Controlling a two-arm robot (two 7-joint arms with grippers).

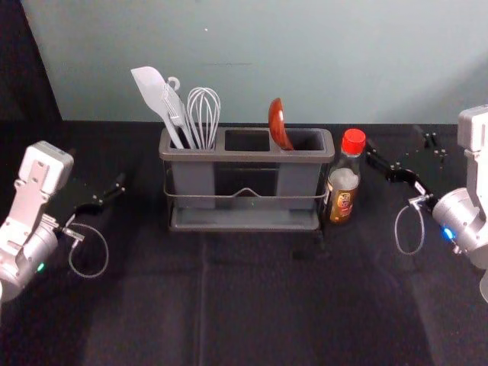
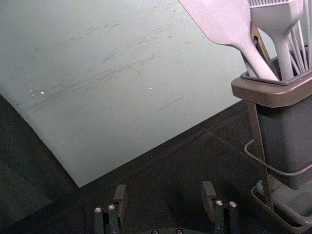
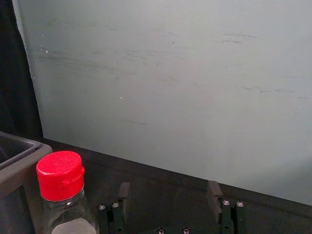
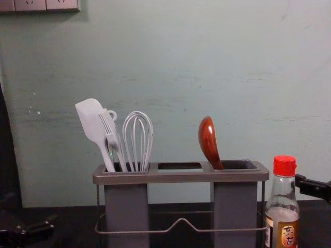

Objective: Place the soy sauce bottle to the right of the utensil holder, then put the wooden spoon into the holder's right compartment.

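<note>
Utensil holder (image 1: 248,155) front is passable | right side: bottle (image 1: 343,192) blocks | above left end: spatula (image 1: 149,82), whisk (image 1: 204,116) | above right: spoon (image 1: 278,123) leans

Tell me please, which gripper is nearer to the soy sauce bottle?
Right. The right gripper is open just to the right of the soy sauce bottle; the left gripper, also open, is farther away, to the left of the utensil holder.

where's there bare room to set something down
Bare cloth lies in front of the utensil holder, with a narrower strip between it and the left gripper. Crowded: the holder's right end, by the soy sauce bottle and right gripper.
</note>
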